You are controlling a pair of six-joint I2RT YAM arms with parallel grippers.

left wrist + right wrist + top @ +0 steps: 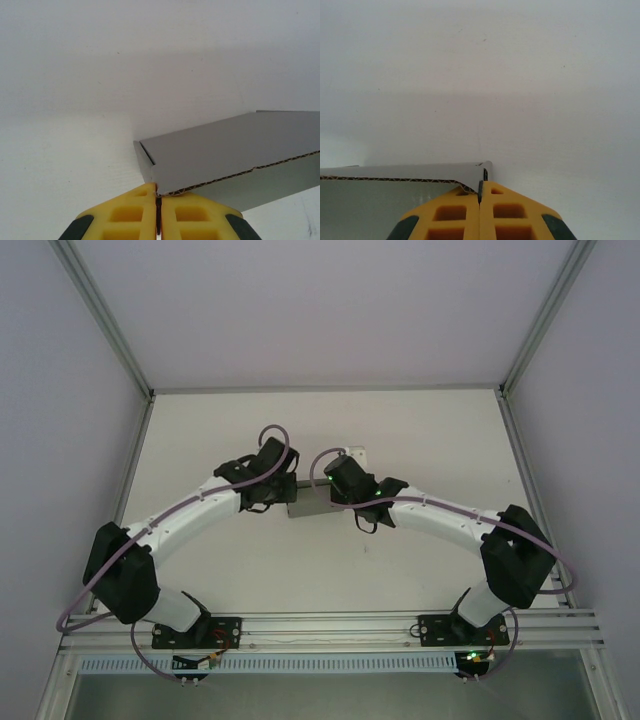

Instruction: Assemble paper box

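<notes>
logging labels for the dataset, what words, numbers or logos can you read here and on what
None: no view holds readable text.
The paper box is plain grey, with no print on the faces that show.
The yellow left gripper and right gripper carry no lettering.
The table bears no marks.
The black arm joints are too small in the top view to tell any marking.

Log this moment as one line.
left gripper: shut on paper box corner | right gripper: shut on paper box edge | box spans between both grippers
</notes>
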